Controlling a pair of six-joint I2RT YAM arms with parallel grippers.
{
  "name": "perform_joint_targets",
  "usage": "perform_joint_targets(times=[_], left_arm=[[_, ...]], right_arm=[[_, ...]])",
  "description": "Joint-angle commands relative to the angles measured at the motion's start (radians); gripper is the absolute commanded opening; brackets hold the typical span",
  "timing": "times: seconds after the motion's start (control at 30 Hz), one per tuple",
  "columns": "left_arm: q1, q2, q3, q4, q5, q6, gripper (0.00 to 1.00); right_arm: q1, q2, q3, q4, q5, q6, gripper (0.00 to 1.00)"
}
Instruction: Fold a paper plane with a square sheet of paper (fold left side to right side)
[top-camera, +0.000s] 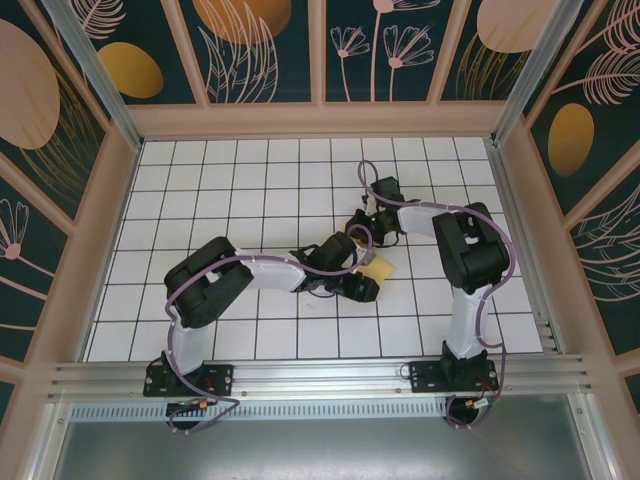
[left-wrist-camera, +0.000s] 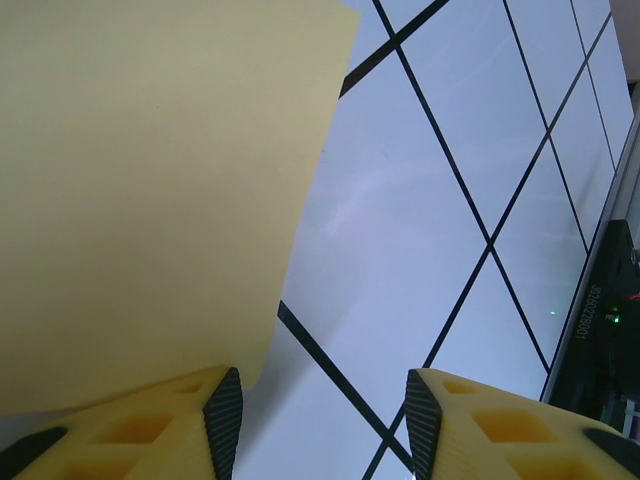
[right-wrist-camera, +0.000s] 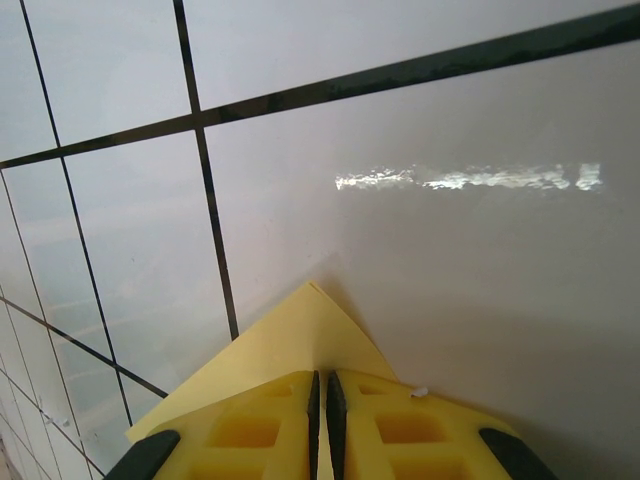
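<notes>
On the left of the top view, the left arm reached across the white gridded table (top-camera: 250, 180) toward its middle, where the left gripper (top-camera: 358, 288) lay low over the tiles. In its wrist view the left gripper (left-wrist-camera: 325, 385) stood released, its jaws clearly apart with bare tile between them and nothing clamped. The square sheet of paper (left-wrist-camera: 150, 200) spread out ahead of its left finger (left-wrist-camera: 222, 410), one edge running down to that finger's tip. Near the table's centre the sheet (top-camera: 378, 268) lay between the two grippers, largely hidden by them. To the right, the right arm bent back leftward, and the right gripper (top-camera: 362, 225) sat just beyond the sheet. Its wrist view showed the right gripper (right-wrist-camera: 321, 375) clenched to a thin slit on a pointed corner of the sheet (right-wrist-camera: 300, 330).
</notes>
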Motion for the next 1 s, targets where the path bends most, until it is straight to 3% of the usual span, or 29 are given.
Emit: perform_joint_targets(times=[0.0,0.2,0.53,0.97], left_arm=[[-0.019,0.032,0.027,-0.02,0.01,-0.01,0.5],[-0.027,0.024,0.037,-0.007,0.016,-0.014,0.5],[0.021,-0.173,-0.051,-0.01,-0.082,-0.001,0.52],[0.048,-0.037,0.003,-0.011,-0.123,0.015,0.52]], right_arm=[[0.026,0.059,-0.056,-0.065,0.035,-0.006,0.17],[0.028,0.056,-0.052,-0.07,0.036,-0.006,0.17],[0.027,0.046,-0.047,-0.082,0.043,-0.01,0.17],[0.028,0.033,-0.053,-0.089,0.048,-0.01,0.17]])
